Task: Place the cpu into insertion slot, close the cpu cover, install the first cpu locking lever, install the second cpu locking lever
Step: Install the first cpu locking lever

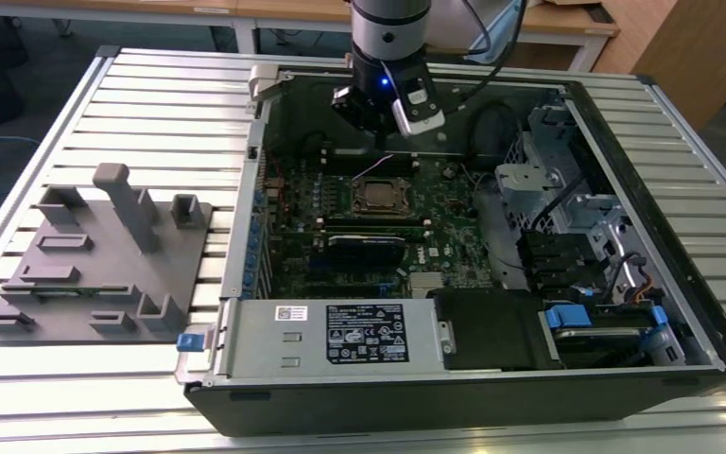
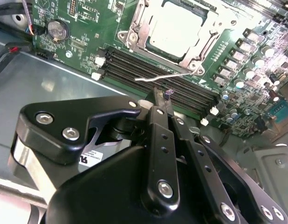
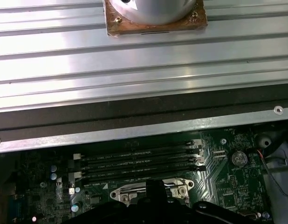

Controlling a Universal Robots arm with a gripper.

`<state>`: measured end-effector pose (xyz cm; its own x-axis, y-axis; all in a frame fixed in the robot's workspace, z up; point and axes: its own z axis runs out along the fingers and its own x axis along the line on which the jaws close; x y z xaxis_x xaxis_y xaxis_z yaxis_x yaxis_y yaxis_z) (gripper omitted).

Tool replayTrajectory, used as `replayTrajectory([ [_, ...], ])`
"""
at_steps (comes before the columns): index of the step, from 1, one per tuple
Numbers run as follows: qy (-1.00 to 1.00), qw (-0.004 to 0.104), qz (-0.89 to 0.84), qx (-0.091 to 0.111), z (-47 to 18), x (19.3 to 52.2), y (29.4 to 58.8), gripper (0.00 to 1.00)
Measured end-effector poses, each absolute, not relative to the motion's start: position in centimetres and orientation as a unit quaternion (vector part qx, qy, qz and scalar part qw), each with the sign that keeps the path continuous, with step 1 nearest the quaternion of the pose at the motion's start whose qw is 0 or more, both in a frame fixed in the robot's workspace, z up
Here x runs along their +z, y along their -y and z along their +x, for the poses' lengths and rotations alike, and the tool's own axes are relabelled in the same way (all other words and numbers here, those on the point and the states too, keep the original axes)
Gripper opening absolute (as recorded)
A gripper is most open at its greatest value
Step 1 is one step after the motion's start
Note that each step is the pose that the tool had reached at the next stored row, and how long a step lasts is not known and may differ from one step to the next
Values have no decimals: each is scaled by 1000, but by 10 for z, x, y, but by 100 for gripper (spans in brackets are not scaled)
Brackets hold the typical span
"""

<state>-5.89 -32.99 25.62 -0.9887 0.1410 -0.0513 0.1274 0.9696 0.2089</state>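
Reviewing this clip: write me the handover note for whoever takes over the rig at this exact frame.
Gripper: looks shut, with nothing seen in it. It hovers over the memory slots beside the socket.
Cpu: seated in the insertion slot, pale face up.
Cpu cover: appears to be down, framing the chip.
Done: cpu placed; cover seemingly closed.
Left: one thin locking lever sticks out free across the memory slots, not latched. The other lever's state cannot be told.
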Motion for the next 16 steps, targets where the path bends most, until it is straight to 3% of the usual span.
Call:
replayTrajectory([
  [16,-992,33,68,103,-59,247,330,10],
])
